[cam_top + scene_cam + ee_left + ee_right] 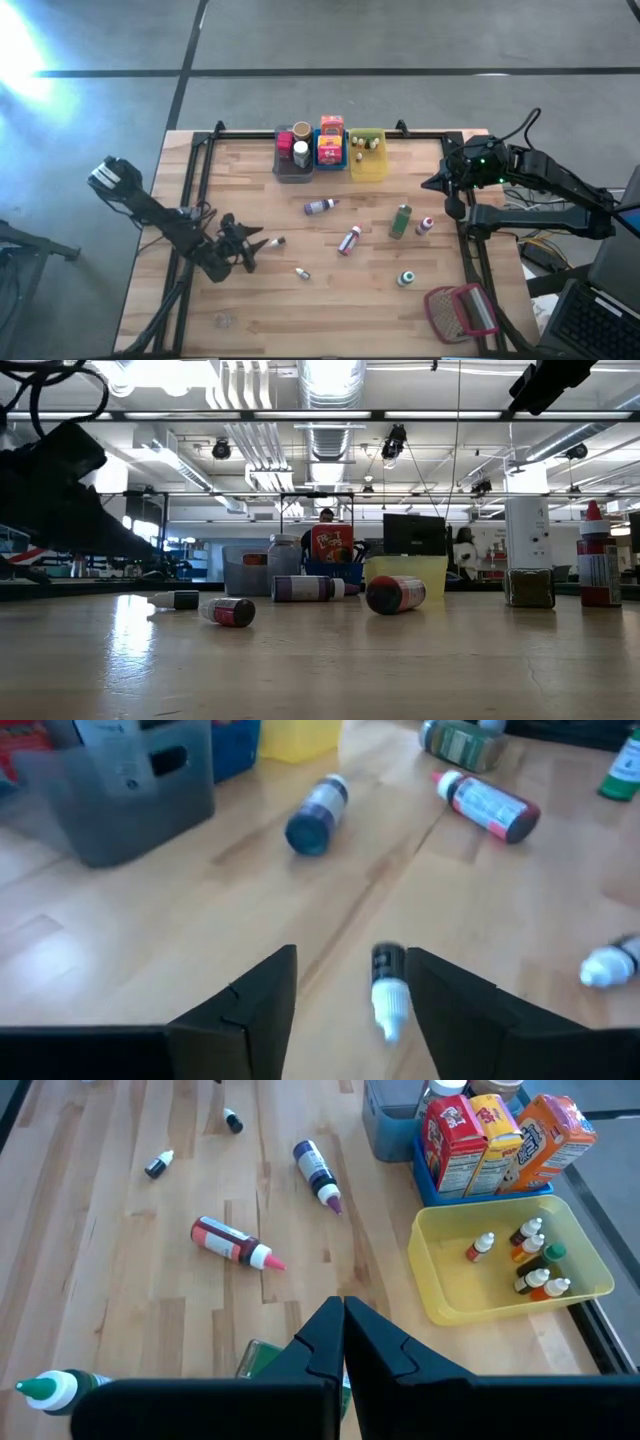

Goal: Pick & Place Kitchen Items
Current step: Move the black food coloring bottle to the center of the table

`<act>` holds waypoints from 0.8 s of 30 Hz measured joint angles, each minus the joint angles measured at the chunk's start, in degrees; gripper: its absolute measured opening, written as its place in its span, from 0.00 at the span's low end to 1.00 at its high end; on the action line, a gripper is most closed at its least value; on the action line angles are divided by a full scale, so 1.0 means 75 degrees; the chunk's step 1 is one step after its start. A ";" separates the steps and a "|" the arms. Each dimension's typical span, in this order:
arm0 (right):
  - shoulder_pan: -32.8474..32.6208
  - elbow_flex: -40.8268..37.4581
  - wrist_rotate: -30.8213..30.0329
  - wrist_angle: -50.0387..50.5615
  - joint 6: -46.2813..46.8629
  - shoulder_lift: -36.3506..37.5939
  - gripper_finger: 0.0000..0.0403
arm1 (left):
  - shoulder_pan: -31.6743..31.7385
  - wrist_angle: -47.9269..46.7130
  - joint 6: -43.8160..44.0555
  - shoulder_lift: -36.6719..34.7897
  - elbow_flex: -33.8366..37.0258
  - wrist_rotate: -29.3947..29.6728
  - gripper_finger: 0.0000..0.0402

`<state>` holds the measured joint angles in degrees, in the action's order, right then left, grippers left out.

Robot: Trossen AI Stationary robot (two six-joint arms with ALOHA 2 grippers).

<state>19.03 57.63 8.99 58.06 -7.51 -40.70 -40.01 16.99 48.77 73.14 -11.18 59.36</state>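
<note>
Overhead, ceiling lights glare on the wooden table (330, 300); left jaws spread just short of a tiny bottle (387, 985), right jaws pressed together

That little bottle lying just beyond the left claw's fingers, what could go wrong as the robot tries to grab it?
The left gripper is open just short of a tiny white-capped bottle lying on its side. Being round, it might roll or squirt out as the fingers close. Another tiny bottle lies close by and could get knocked. The yellow bin with similar bottles sits across the table, so a loose grip might drop it on the way.
</note>
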 joint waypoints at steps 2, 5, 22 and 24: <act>0.0000 0.0000 0.0000 0.0000 0.0000 -0.0001 0.02 | 0.0000 0.0312 -0.0053 0.0000 0.0238 -0.0049 0.51; 0.0000 0.0000 0.0000 0.0000 0.0000 -0.0001 0.02 | 0.0003 0.0403 -0.0050 0.0000 0.0356 -0.0111 0.54; 0.0000 0.0000 0.0000 0.0000 0.0000 0.0001 0.02 | 0.0012 0.1056 -0.0521 0.2357 -0.0461 -0.0485 0.57; 0.0000 0.0000 0.0001 0.0000 0.0000 0.0001 0.02 | 0.0031 0.1233 -0.0400 0.2734 -0.0524 -0.0506 0.57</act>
<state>19.03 57.63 9.00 58.06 -7.51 -40.69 -39.78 26.23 45.77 93.65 -15.12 55.57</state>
